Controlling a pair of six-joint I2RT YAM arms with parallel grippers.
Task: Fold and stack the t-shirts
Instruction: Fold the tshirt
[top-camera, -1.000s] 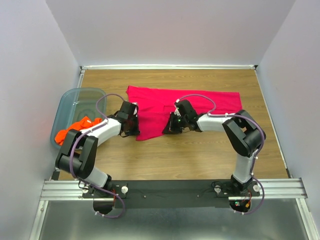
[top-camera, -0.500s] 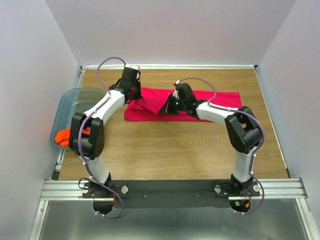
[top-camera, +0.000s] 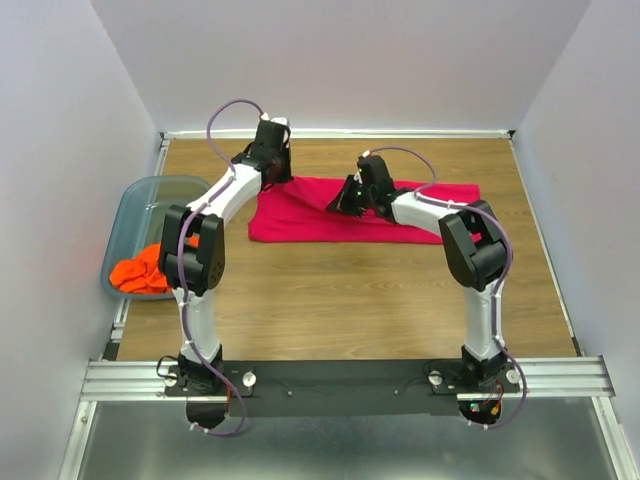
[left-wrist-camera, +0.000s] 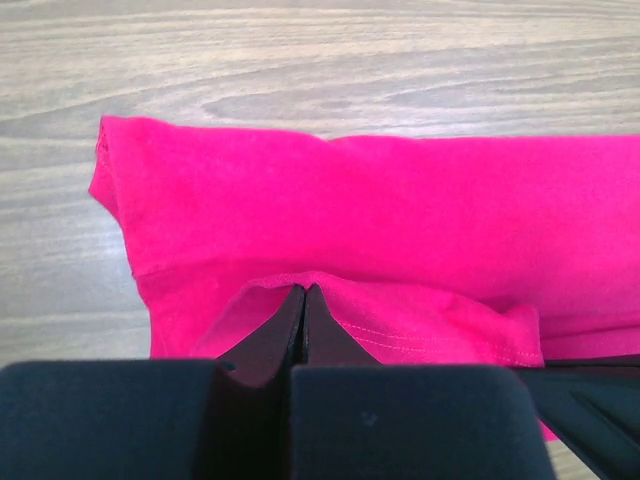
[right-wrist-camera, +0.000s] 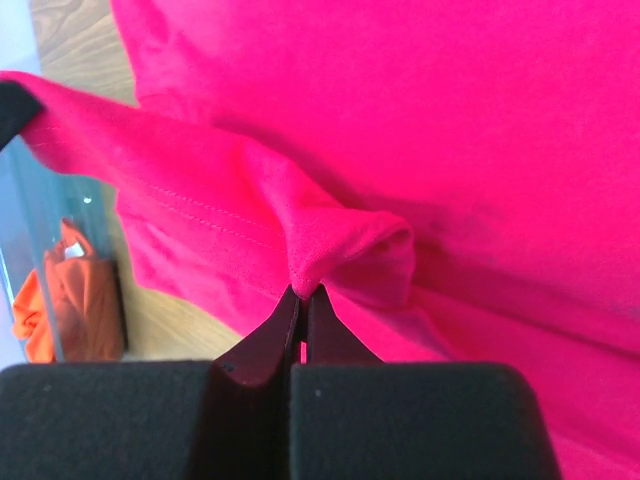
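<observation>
The magenta-pink t-shirt (top-camera: 330, 215) lies as a folded band across the far half of the table. Over its far left end my left gripper (top-camera: 277, 172) is shut, pinching a hemmed edge of the pink cloth (left-wrist-camera: 300, 282). My right gripper (top-camera: 345, 200) is shut too, with a small bunch of the same shirt's hem (right-wrist-camera: 310, 270) caught between its tips near the band's middle. The bright orange t-shirt (top-camera: 145, 270) lies crumpled in the plastic bin and also shows in the right wrist view as orange cloth (right-wrist-camera: 70, 295).
The translucent blue-grey bin (top-camera: 140, 205) stands at the table's left edge. Bare wood (top-camera: 350, 300) stretches between the shirt and the arm bases. White walls close in the table at the back and sides.
Both grippers carried the shirt's near edge away from the bases and over the far part, turning the wide spread into a narrow band. The right gripper's jaws closed fully.
</observation>
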